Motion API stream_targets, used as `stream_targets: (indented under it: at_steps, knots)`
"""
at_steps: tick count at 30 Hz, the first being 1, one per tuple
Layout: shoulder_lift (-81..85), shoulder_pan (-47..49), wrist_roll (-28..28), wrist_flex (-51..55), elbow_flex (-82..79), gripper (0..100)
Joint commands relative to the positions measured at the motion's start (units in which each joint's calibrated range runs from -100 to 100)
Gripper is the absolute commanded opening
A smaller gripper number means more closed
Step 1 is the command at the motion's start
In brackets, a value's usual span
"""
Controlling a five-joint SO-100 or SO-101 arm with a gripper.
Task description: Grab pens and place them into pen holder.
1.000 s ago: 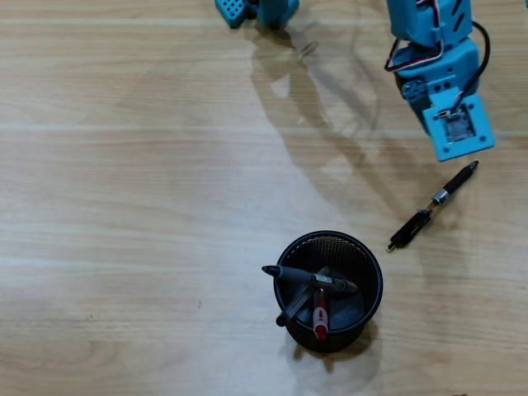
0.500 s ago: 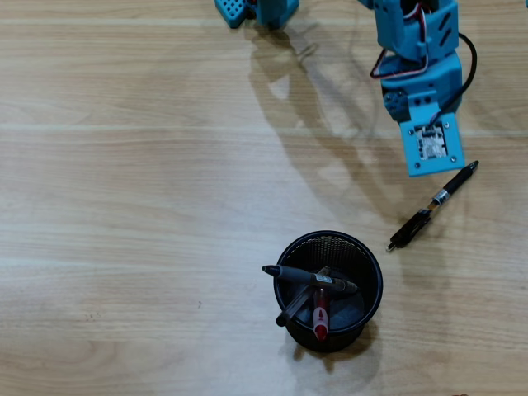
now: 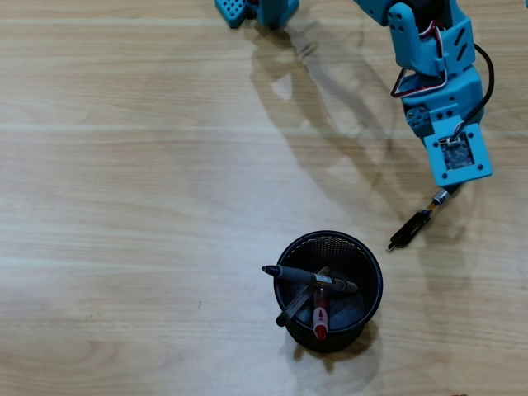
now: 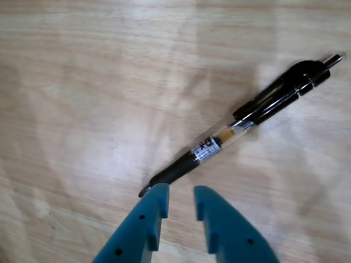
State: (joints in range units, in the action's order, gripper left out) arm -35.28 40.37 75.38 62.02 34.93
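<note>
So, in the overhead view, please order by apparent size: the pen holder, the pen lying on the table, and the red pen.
1. pen holder
2. pen on the table, though the arm covers its upper end
3. red pen, mostly hidden inside the holder, so its rank is unsure

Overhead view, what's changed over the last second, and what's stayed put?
The gripper swung left, then back right and down the overhead view, and its camera end now covers the upper end of the loose black pen. Nothing was grasped. That pen, the pen holder and its three pens have not moved.
</note>
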Motion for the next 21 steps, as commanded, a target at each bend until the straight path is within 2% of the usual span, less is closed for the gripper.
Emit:
stream_targets:
  at_steps: [1, 3, 10, 21]
  knots:
    - [0.38, -0.2, 2.58, -0.77, 2.07, 16]
    - [0.3, -0.29, 2.68, -0.77, 1.98, 19]
    - [-3.73, -0.74, 2.68, -1.63, 2.52, 19]
    - [-16.67, 0.26, 2.68, -7.74, 14.78, 19]
